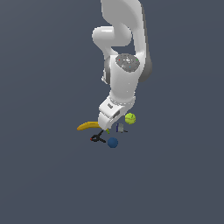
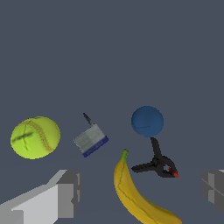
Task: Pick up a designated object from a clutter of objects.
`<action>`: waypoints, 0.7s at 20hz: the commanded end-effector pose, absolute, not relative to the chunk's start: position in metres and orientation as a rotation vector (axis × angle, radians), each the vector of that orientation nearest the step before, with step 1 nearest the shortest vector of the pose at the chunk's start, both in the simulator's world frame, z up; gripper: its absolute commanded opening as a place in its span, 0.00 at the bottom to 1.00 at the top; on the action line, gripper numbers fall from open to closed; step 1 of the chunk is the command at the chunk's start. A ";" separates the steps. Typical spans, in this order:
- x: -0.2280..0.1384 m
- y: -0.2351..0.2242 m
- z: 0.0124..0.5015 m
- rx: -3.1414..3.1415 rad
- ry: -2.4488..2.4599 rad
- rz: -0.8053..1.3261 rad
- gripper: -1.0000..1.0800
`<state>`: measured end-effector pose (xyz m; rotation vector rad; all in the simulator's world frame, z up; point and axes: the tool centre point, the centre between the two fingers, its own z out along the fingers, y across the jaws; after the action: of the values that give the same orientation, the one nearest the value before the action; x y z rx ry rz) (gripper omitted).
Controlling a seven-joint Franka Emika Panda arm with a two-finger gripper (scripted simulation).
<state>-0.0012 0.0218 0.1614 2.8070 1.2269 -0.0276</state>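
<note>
Our gripper [image 2: 135, 192] hangs wide open and empty over the clutter, jaws straddling the banana [image 2: 140, 197], not yet the target. Near it lie the green ball [image 2: 35, 137], the blue ball [image 2: 147, 121] and the clamp [image 2: 158, 164]. The block [image 2: 91, 140] lies between the balls, its long axis slanted, blue edge toward the banana.

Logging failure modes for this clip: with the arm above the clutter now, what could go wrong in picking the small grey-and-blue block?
1. The open pincer frames the banana and clamp, not the block; descending here likely grabs the wrong item.
2. The block is small, and the yellow-green ball nearby could roll if bumped.
</note>
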 end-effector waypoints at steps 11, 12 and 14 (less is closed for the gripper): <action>-0.029 0.046 0.089 2.524 1.817 -0.028 0.96; -0.031 0.048 0.085 2.504 1.850 -0.026 0.96; -0.034 0.052 0.078 2.469 1.910 -0.020 0.96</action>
<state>-0.0315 0.0487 0.0836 2.4993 1.8601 -0.0257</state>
